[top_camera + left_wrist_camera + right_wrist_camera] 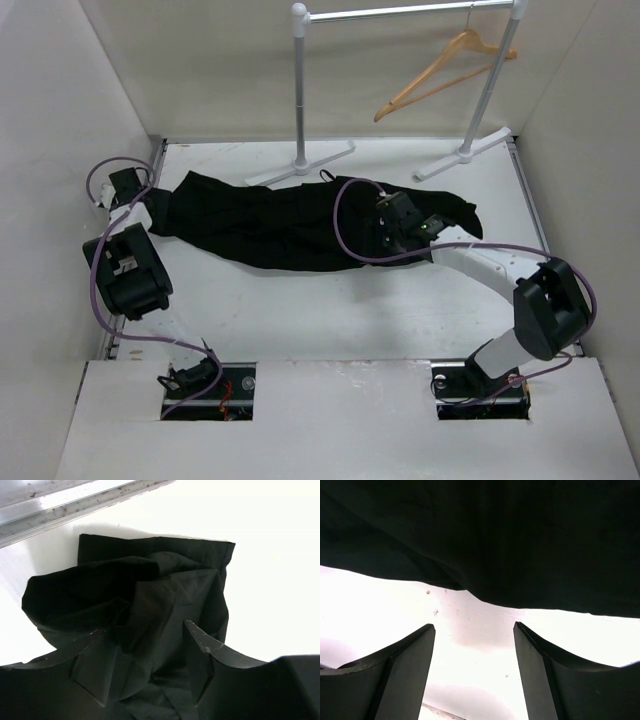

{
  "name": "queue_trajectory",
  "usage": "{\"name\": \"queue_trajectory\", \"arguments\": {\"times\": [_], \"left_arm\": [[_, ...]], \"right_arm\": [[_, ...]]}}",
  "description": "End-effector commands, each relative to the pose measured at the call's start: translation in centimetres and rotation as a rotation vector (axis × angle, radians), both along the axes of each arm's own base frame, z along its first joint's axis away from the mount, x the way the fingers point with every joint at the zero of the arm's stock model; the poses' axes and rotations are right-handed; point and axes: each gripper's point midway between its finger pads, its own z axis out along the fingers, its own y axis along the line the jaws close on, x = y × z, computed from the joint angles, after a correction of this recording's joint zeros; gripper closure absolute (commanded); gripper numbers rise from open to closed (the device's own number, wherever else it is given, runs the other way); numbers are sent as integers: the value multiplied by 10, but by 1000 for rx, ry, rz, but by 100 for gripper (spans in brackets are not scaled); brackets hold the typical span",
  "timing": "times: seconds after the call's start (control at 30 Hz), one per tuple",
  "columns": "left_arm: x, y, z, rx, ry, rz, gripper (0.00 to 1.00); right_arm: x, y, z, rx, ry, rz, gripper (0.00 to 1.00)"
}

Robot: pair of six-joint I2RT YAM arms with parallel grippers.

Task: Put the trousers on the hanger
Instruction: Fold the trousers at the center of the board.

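Note:
The black trousers (270,225) lie stretched left to right across the white table (330,320). One bunched end of the trousers (150,590) fills the left wrist view. My left gripper (152,205) (144,627) is at that left end, open, its fingers standing on either side of a raised fold of cloth. My right gripper (388,240) (474,625) hovers low over the right part of the trousers, open, with only bare table between its fingers. The edge of the trousers (520,555) lies just ahead of it. The tan wooden hanger (445,75) hangs on the rack at the back right.
A silver metal rack (300,80) stands at the back, its two feet (465,155) resting on the table just behind the trousers. White walls close in the table on the left, back and right. A metal rail (75,505) runs along the table's left edge.

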Motion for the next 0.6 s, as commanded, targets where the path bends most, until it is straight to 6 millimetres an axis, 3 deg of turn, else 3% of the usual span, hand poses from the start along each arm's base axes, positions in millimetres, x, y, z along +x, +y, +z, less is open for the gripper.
{"name": "queue_trajectory", "arguments": {"times": [0.0, 0.07, 0.13, 0.23, 0.33, 0.47, 0.57], "left_arm": [[7, 4, -3, -5, 28, 25, 51], [5, 8, -10, 5, 58, 43, 61], [4, 9, -11, 4, 71, 50, 78], [9, 6, 11, 13, 26, 42, 91], [31, -12, 66, 51, -89, -9, 95], [73, -56, 165, 86, -271, -126, 96], [88, -91, 239, 98, -401, -208, 96]], "right_arm": [[8, 11, 22, 81, -64, -7, 30], [9, 9, 23, 81, -64, -13, 30], [8, 7, 23, 78, -62, -13, 30], [9, 3, 22, 72, -69, -28, 30], [18, -6, 26, 80, -86, -84, 30], [32, -19, 34, 118, -109, -151, 30], [41, -32, 39, 126, -125, -206, 30]]}}
